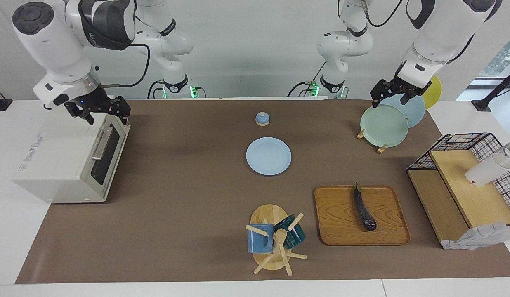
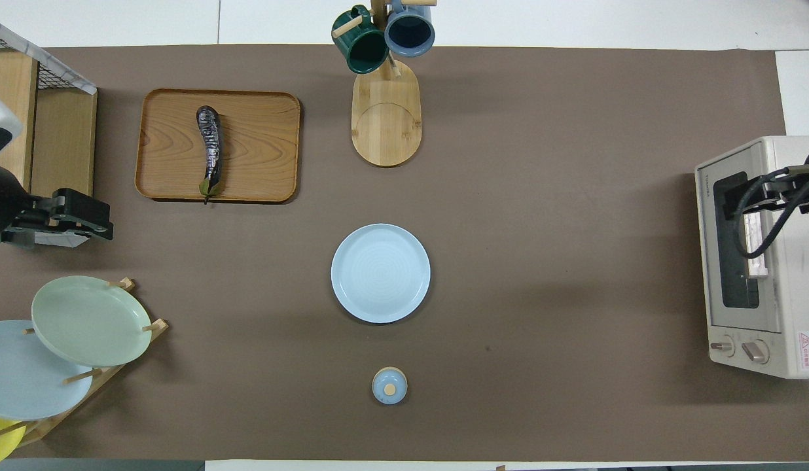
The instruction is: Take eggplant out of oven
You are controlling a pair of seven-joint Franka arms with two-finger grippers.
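The dark purple eggplant (image 1: 364, 208) (image 2: 210, 147) lies crosswise on a wooden tray (image 1: 337, 225) (image 2: 260, 144), toward the left arm's end of the table. The white oven (image 1: 61, 165) (image 2: 791, 294) stands at the right arm's end with its glass door shut. My right gripper (image 1: 106, 117) (image 2: 748, 199) hangs open and empty just over the oven's top front edge, above the door handle (image 1: 101, 142). My left gripper (image 1: 390, 99) (image 2: 103, 219) is open and empty, up in the air over the table between the plate rack and the shelf.
A light blue plate (image 1: 268, 156) (image 2: 380, 273) sits mid-table, with a small blue lidded pot (image 1: 262, 119) nearer the robots. A mug tree (image 1: 275, 241) stands beside the tray. A plate rack (image 1: 383, 123) and a wire-and-wood shelf (image 1: 457, 185) stand at the left arm's end.
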